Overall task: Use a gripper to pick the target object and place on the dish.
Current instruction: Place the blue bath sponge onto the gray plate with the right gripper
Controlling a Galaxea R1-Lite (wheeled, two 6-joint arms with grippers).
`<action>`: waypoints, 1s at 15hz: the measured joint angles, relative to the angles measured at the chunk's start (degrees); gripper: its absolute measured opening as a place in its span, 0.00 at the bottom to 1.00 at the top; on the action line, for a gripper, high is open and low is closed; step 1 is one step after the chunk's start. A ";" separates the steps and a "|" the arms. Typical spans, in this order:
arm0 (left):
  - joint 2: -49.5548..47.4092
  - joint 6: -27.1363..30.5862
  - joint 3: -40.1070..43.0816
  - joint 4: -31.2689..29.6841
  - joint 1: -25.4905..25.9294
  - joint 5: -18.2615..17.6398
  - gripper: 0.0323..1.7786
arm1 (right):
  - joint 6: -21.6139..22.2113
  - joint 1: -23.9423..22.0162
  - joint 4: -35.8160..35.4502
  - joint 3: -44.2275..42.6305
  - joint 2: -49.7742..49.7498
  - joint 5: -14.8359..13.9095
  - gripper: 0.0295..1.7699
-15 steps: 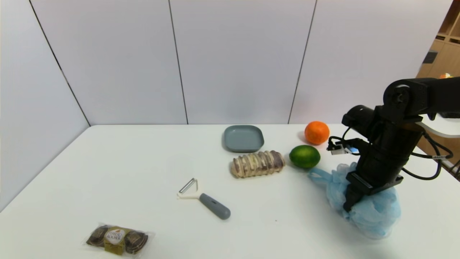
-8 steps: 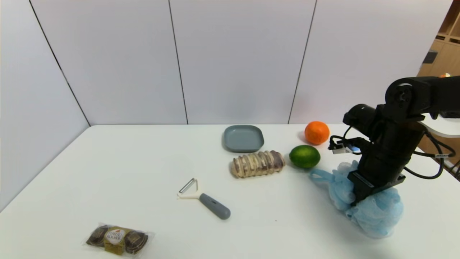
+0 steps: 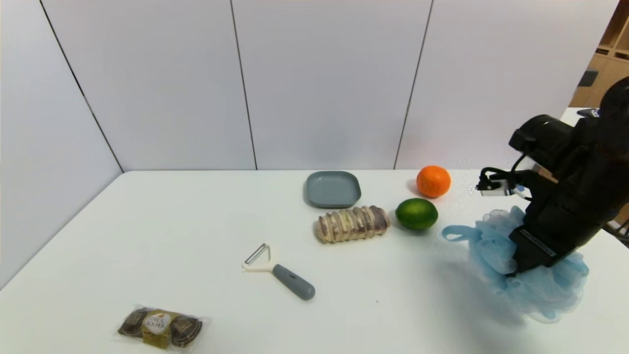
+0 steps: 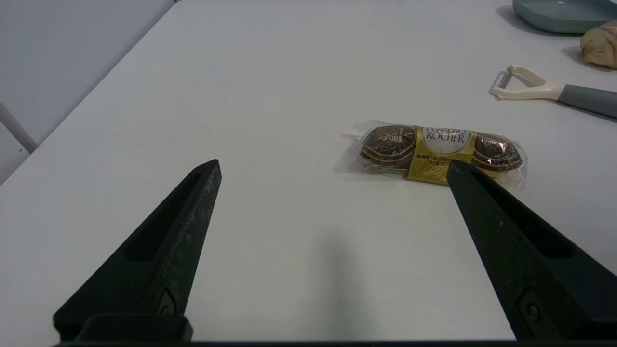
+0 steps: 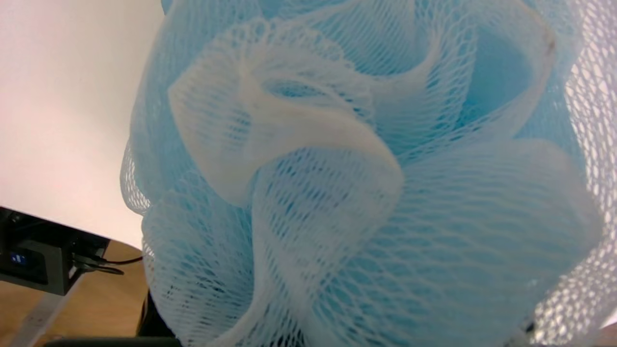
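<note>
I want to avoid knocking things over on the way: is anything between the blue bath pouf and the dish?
Yes: the green lime and the bread roll lie between the pouf, held by the right gripper, and the dish.

Head view forward and down over the table (image 3: 196, 221), shared with the left wrist's low close-up.

"Ferrero Rocher" stands on the wrapped chocolate pack's label (image 4: 442, 144).

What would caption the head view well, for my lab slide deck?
Right gripper grips a blue mesh pouf; the small dish waits beyond the bread roll.
</note>
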 joint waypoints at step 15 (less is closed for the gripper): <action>0.00 0.00 0.00 0.00 0.00 -0.02 0.95 | 1.05 10.81 -38.34 -25.83 2.54 -1.19 0.40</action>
